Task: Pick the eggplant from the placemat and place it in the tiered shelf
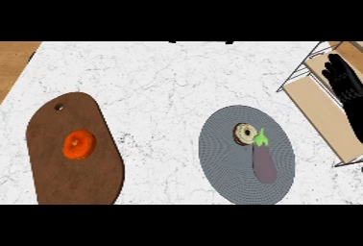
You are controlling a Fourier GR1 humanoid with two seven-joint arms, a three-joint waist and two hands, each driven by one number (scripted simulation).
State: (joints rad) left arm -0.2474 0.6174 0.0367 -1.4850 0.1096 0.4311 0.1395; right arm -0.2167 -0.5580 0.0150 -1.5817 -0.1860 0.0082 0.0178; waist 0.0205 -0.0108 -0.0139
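White marbled stone covers the table (177, 77) in the head view, with a strip of wooden floor showing past its far-left corner. Toward the right edge lies a round grey placemat (223, 163), and on it the eggplant (264, 165), purple with a green stem pointing to the far side. Just beside the stem, touching or nearly so, sits a pale ring-shaped pastry (245, 133), also on the placemat. Near the left edge rests a dark brown cutting board (71, 180) with a hole at its far end, and an orange ring-shaped item (78, 144) lies on its middle. At the far-right corner stands the tiered shelf (322, 113), black wire frame with light wooden boards. The right hand (346, 84) hangs over the shelf, fingers straight and spread, holding nothing, well apart from the eggplant.
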